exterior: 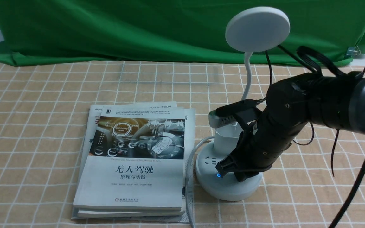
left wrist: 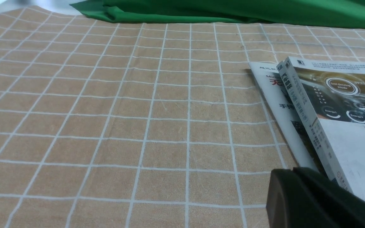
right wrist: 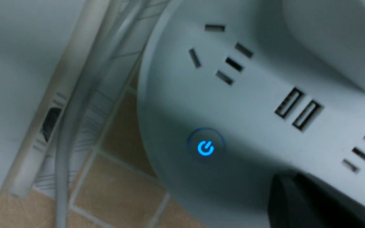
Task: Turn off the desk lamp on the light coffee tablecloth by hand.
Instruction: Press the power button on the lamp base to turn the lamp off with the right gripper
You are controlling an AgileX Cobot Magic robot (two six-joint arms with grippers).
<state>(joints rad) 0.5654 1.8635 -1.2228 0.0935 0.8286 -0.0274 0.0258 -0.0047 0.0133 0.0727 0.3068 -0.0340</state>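
White desk lamp (exterior: 228, 186) beneath nearly closed right end effector (exterior: 230, 172), perhaps touching.

Stacked books (exterior: 131, 183) with a car dashboard on the top cover, green cloth (exterior: 122, 31) behind, metal clip (exterior: 353, 51) at its edge

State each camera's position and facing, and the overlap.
Front view: between the arms, looking forward over tablecloth, books and desk lamp; right arm prominent.
Left wrist view: on the left wrist, facing cloth and books; dark jaws intrude.
Right wrist view: on the right wrist, close above the lamp base; dark jaws intrude.
Front and right wrist share the glowing power button.
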